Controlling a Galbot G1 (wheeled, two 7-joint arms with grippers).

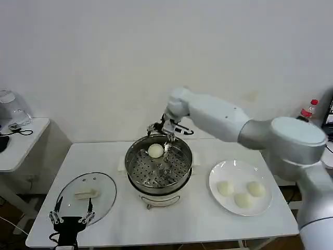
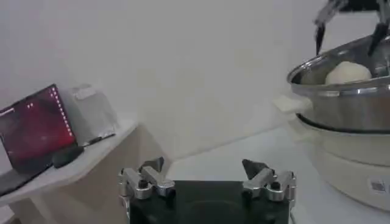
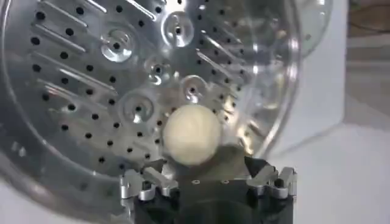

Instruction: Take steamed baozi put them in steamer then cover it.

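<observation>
One steamed baozi (image 1: 155,151) (image 3: 191,134) lies on the perforated bottom of the steamer (image 1: 136,174) (image 3: 91,91), near its far wall. My right gripper (image 1: 164,133) (image 3: 204,164) hovers open just above it at the far rim, holding nothing. Three more baozi (image 1: 225,188) (image 1: 255,188) (image 1: 243,200) rest on a white plate (image 1: 218,174) to the right of the steamer. The glass cover (image 1: 99,187) lies flat on the table to the left. My left gripper (image 1: 73,211) (image 2: 207,167) is parked open at the cover's near edge. From there the steamer (image 2: 347,109) and its baozi (image 2: 347,73) show side-on.
A low side table (image 1: 23,140) stands at the far left with a clear jar (image 1: 13,107) and a laptop (image 2: 30,131). A red-capped bottle (image 1: 309,109) stands at the far right. The white wall runs close behind the table.
</observation>
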